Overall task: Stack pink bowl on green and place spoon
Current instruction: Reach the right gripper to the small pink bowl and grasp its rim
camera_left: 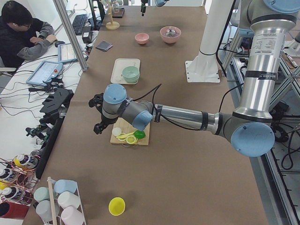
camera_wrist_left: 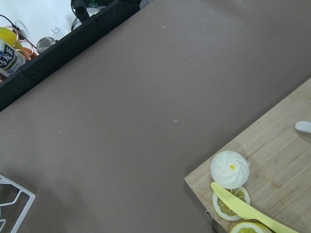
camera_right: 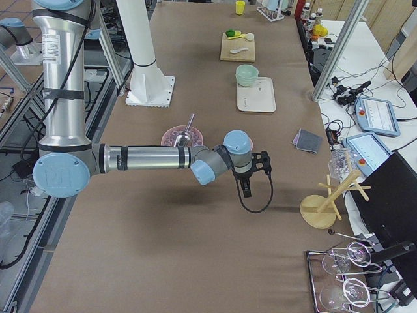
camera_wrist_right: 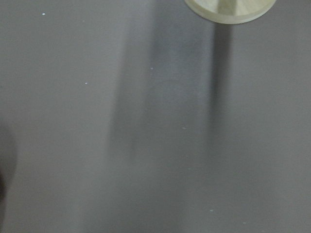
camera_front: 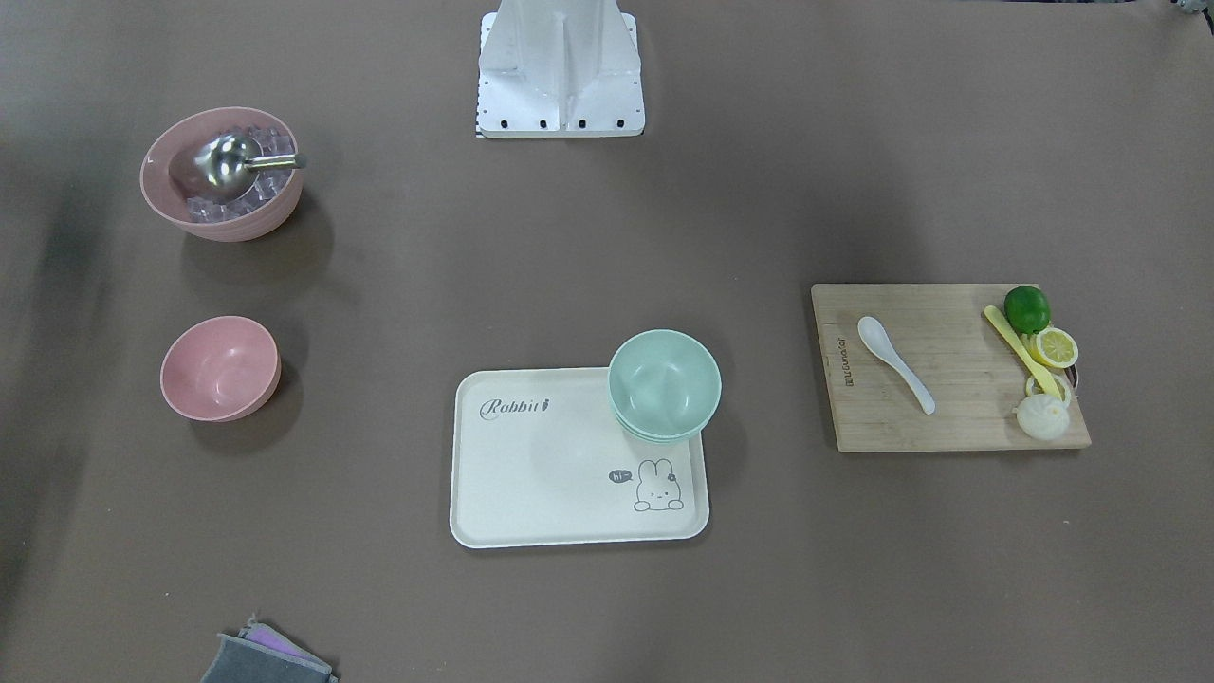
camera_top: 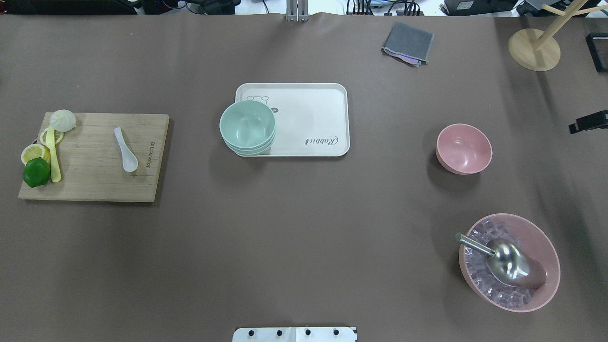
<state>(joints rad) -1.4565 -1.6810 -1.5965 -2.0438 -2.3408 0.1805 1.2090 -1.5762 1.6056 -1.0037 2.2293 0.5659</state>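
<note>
Seen from overhead, a rectangular bamboo board [camera_top: 95, 185] is lying at 9 o'clock of the matte cream tray [camera_top: 313, 109]; smooth round green bowls [camera_top: 247, 126] are sitting stacked on the tray's 9 o'clock edge, the pink bowl [camera_top: 463, 148] at its 3 o'clock, the glossy white spoon [camera_top: 126, 149] on the board. My left gripper [camera_left: 98, 123] and right gripper [camera_right: 251, 179] are hovering; both are open

A robotics lab: an operator [camera_left: 22, 29] at a keyboard [camera_left: 78, 21] upper left, teach pendant [camera_left: 47, 72], aluminium framing [camera_left: 70, 33], loose cables [camera_left: 18, 89].
</note>
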